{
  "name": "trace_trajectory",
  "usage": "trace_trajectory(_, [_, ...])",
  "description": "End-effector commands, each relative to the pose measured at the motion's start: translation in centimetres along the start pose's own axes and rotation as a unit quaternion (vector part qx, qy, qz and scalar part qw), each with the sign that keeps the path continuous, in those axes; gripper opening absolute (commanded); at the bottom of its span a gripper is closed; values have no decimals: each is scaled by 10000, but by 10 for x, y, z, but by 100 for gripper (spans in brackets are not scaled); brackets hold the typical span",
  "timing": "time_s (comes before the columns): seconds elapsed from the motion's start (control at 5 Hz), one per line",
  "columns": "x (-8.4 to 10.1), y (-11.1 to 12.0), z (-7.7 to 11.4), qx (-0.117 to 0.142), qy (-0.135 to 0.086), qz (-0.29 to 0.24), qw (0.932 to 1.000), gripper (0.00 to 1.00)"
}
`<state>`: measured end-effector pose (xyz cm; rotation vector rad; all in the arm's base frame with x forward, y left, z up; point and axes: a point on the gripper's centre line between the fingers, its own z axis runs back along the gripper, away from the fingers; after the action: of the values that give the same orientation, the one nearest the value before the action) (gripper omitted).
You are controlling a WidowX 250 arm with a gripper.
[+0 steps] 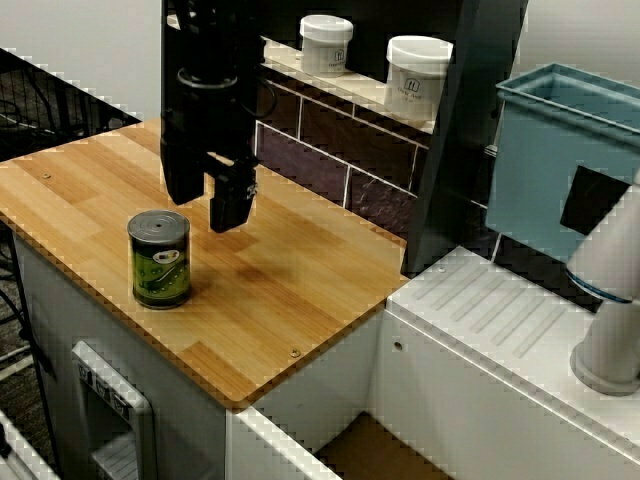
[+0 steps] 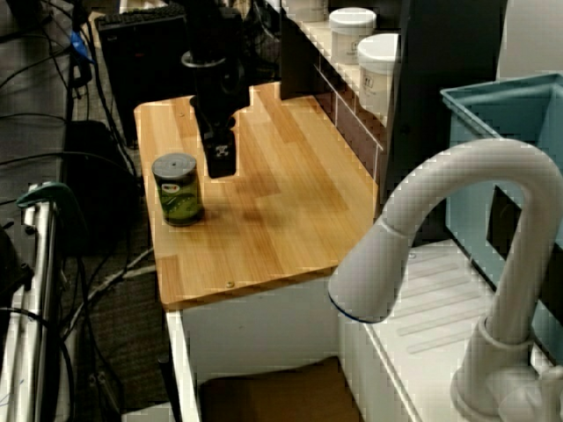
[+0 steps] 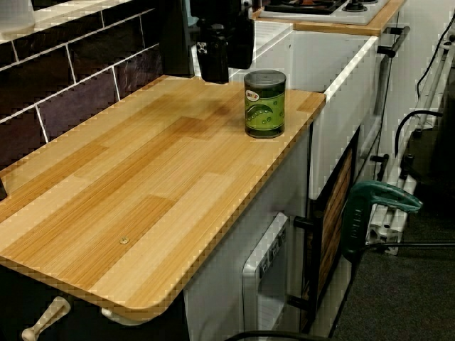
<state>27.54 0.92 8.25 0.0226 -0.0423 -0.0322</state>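
Note:
A green-labelled tin can [image 1: 159, 258] with a dark lid stands upright on the wooden counter [image 1: 300, 290], near its front-left edge. My black gripper [image 1: 208, 205] hangs just behind the can and a little to its right, fingertips close above the wood. It is open, with nothing between its fingers, and does not touch the can. From the sink side, the gripper [image 2: 218, 163] is beside the can [image 2: 179, 189], one finger hiding the other. In the low view along the counter, the can [image 3: 264, 104] stands near the edge in front of the gripper [image 3: 227, 67].
Two white jars [image 1: 326, 44] [image 1: 417, 76] stand on a shelf above the dark tiled back wall [image 1: 320, 150]. A teal bin [image 1: 560, 160] and a white faucet [image 2: 440, 237] stand over the white drainboard [image 1: 490, 310] to the right. The counter drops off at front and left.

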Motion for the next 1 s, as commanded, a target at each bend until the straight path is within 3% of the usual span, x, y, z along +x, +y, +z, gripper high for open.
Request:
trace_trajectory(0.0, [4,0,47,-184,-379,-105,9991,100])
trace_trajectory(0.2, [-3,-7,56,-134,-443,-258,9986,100])
trace_trajectory(0.6, [-24,-3,64,-52,-267,-384,9989,100])
trace_trajectory(0.8, [-38,2,55,-16,-67,-409,9991,100])
